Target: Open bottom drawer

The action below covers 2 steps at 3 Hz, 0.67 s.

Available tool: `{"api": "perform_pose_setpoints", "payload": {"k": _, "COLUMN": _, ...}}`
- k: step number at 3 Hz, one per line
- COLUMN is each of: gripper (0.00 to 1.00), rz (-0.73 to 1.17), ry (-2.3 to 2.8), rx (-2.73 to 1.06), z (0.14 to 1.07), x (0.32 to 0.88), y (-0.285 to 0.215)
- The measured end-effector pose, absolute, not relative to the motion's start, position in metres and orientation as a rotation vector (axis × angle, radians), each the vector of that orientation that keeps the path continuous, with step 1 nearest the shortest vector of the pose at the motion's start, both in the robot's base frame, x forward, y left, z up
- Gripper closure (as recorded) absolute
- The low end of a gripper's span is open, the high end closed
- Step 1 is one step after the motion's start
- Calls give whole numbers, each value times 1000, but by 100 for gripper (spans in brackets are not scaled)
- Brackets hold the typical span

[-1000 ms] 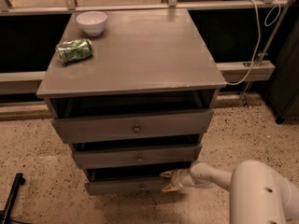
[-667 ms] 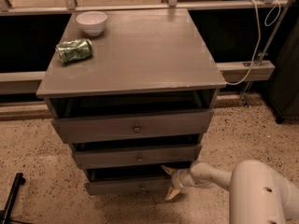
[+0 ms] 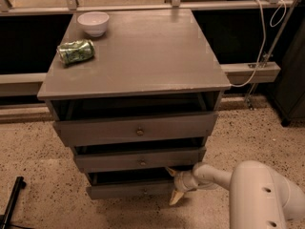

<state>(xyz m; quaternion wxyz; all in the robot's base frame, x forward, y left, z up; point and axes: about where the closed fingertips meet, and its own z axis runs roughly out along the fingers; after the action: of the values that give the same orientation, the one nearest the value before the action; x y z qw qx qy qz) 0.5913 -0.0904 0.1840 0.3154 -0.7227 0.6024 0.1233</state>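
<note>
The bottom drawer of the table — the lowest one, slightly out — seems rigid wood, best pulled by its front's right end, where the end effector is spread wide, holding nothing.

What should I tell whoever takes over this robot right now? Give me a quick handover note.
Gripper: open and low at the cabinet's right side, with its fingers spread above and below the right end of the bottom drawer front. I cannot tell whether they are touching it.
Bottom drawer: out a little, with a dark strip of its inside showing above the front.
Done: the gripper is at the drawer, which is partly open.
Left: probably pull the drawer further out, then let go.
The bowl and can on top are well away from the work.
</note>
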Motion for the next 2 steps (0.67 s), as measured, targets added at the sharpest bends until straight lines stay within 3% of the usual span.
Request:
{"api": "perform_pose_setpoints", "payload": {"k": 1, "gripper": 7, "rz": 364, "ry": 1624, "rx": -1893, "z": 182, "x": 595, "y": -94}}
{"api": "perform_pose_setpoints", "payload": {"k": 2, "gripper": 28, "rz": 413, "ry": 1646, "rx": -1883, "z": 181, "x": 589, "y": -96}}
